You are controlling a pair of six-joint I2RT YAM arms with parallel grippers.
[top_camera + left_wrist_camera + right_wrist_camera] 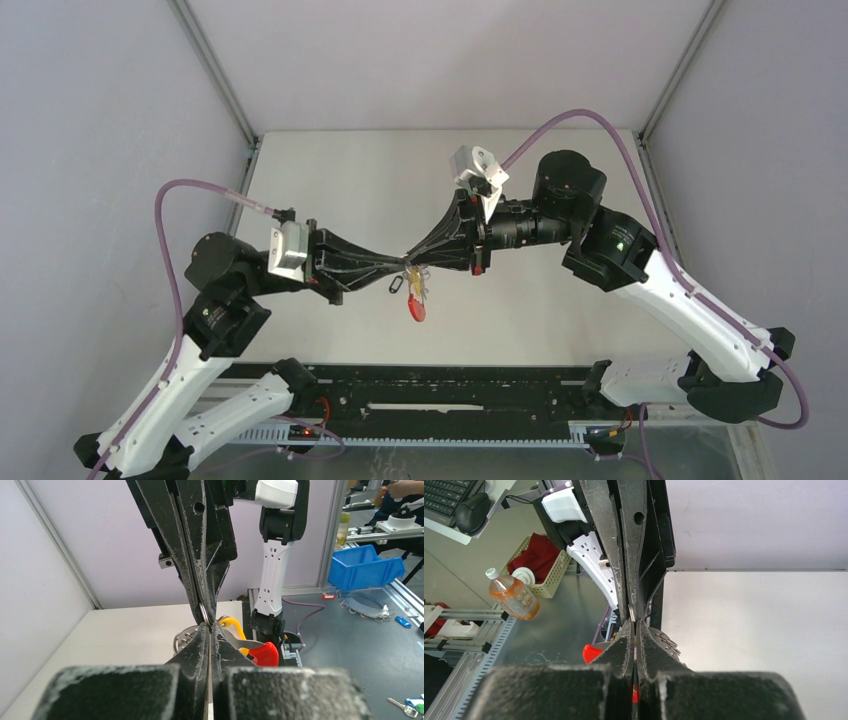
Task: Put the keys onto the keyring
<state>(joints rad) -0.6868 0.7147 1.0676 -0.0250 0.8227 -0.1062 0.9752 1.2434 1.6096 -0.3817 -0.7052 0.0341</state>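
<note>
From above, your left gripper and right gripper meet tip to tip over the middle of the desk. The keyring hangs in the air just beneath them, its red band lowest and a black tag on its left side.

In the left wrist view, the left jaws are pressed together, apparently on a wire ring of the bunch. The yellow tag and the red band sit just behind the tips.

In the right wrist view, the right jaws are together too, nose to nose with the left ones. You cannot tell whether they pinch a key or a coil of the ring.

My judgement is that this is the threading step. Hold the left side rigid as the anchor. Move only the right wrist, in a small slow arc along the ring's curve, not a straight pull. A tug could spring the wire out of either pinch and drop the whole bunch.
</note>
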